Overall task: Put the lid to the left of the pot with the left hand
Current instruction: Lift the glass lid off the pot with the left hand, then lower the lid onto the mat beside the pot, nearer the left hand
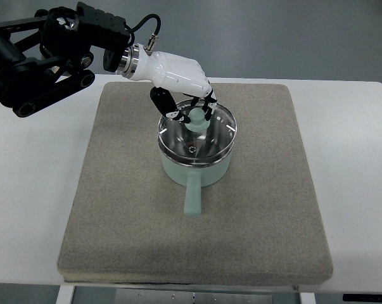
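One hand at work: the left hand (189, 95) reaches in from the upper left corner of the table (32, 190), over the far edge of the mat (114, 221).
Hand state: its dark fingers (178, 114) are curled down around the knob (197, 119) of the lid (197, 136); they appear closed on it, though whether the hold is firm I cannot tell.
Lid: glass with a metal rim, held just above the pot (197, 166), which stands near the middle of the mat, a little toward its far edge.
Pot handle: the handle (192, 196) points toward the mat's near edge.
Step in hand: securing the knob and lifting the lid off, as I judge it; the lid looks slightly raised.
How to do it well: lift straight up until the rim is free of the pot's lip, keep the lid level so it does not swing from the knob, then carry it toward the mat's left edge.
Where to set down: the bare mat to the left of the pot looks roomy; lower the lid flat and apart from the pot wall before the fingers let go.
Risk: a slanted pull could drag the pot along or let the small knob slip.
Counts: pots, one; lids, one; knobs, one; handles, one; mats, one; tables, one; robot hands showing, one.
Right hand: none to be seen.
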Motion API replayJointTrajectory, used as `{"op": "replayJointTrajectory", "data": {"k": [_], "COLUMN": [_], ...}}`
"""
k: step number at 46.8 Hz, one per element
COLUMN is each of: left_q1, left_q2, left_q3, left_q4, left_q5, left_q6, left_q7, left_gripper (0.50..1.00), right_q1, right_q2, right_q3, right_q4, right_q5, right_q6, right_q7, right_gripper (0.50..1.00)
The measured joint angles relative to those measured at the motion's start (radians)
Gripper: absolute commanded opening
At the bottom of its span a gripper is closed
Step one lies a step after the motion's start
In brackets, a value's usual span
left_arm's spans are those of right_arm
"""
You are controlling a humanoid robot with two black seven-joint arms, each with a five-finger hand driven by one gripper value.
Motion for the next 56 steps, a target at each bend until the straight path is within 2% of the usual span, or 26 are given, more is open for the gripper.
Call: {"op": "replayJointTrajectory", "data": {"k": [33,56], "left_q1": [0.008,0.008], "left_q2": [0.033,0.195], "left_q3": [0.002,0.016], "left_q4": [0.203,0.230], "left_q5": [-0.034,-0.056], "left_q6": [0.010,-0.007], "left_q7": [0.000,0.000], "left_gripper": [0.500,0.500], "right_q1": [0.000,0.000], "right_q2": [0.000,0.000], "right_q3": [0.000,0.000], "right_q4": [0.000,0.000], "right_q5": [0.000,0.000], "right_q6": [0.000,0.000], "right_q7": [0.000,0.000], "right_gripper": [0.921,0.921]}}
